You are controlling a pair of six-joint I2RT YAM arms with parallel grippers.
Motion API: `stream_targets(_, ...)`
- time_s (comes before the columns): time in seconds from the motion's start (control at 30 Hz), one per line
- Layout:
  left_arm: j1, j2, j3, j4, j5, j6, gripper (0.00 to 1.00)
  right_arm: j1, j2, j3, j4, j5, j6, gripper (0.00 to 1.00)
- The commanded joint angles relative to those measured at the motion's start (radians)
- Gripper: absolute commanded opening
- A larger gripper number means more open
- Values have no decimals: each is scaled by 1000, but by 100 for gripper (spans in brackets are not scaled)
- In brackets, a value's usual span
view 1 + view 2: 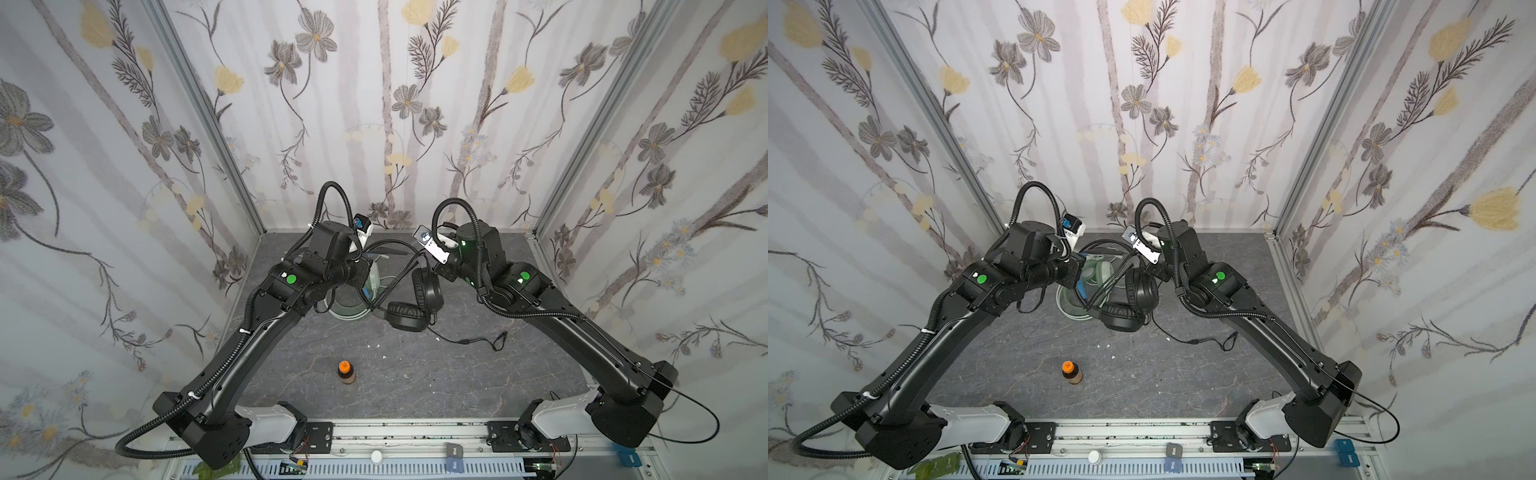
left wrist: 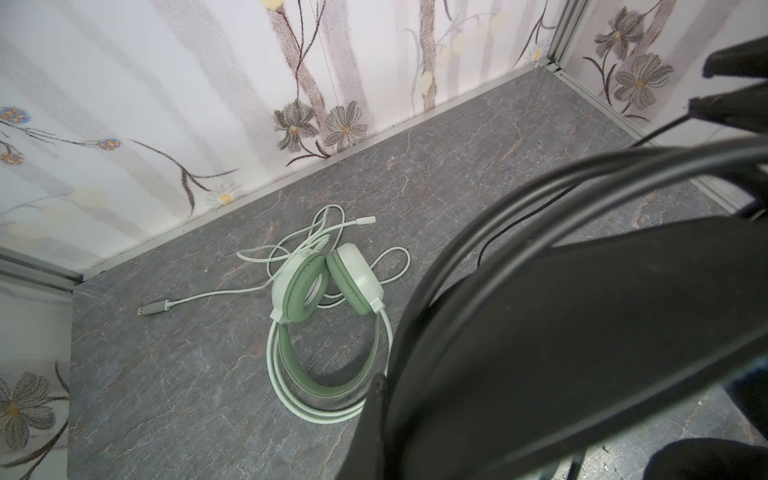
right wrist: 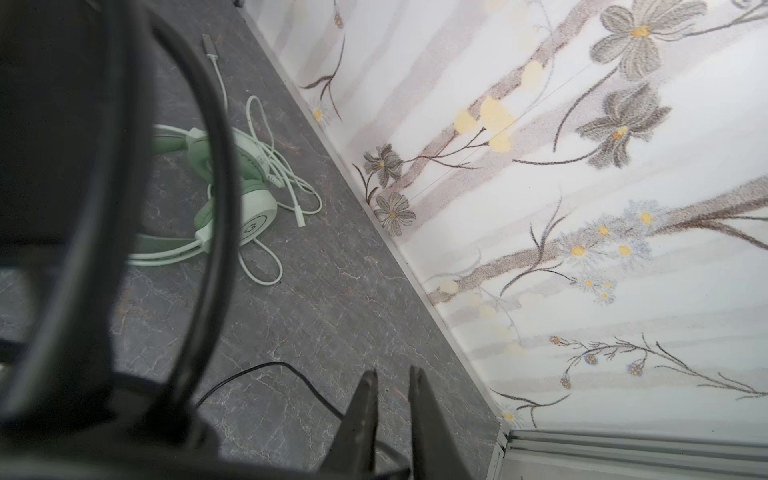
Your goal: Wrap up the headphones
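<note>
**Wrapping, mid-task.** Left gripper (image 1: 362, 280) pinched the black headset (image 1: 409, 318), its cable (image 1: 465, 341) only partly looped round it. Right gripper (image 3: 392, 386), beside it, stood slightly parted and empty. Green headset (image 2: 328, 291), beneath the left gripper, lay unwrapped.

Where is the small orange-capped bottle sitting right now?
In both top views the orange-capped bottle sits alone on the grey table, slightly left of centre, nearer the base rail than the black headphones behind it.

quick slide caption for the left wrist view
Mint-green headset lies on the grey table, its white cable loose, behind the blurred band of the black headset.
</note>
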Motion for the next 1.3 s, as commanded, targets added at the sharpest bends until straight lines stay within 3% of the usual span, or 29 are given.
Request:
stream_targets(0.0,2,-16,22,43,55,-51,0,-13,-8,-38,100,-72,25,19)
stream_targets(0.3,2,-32,91,45,111,-109,0,-78,-35,-160,290,-236,112,21)
stream_targets(0.73,36,-31,153,102,238,-252,0,-180,-112,-407,702,-517,439,29)
stream_targets(1.27,60,-16,231,153,231,-378,0,-160,39,-483,935,-679,610,27)
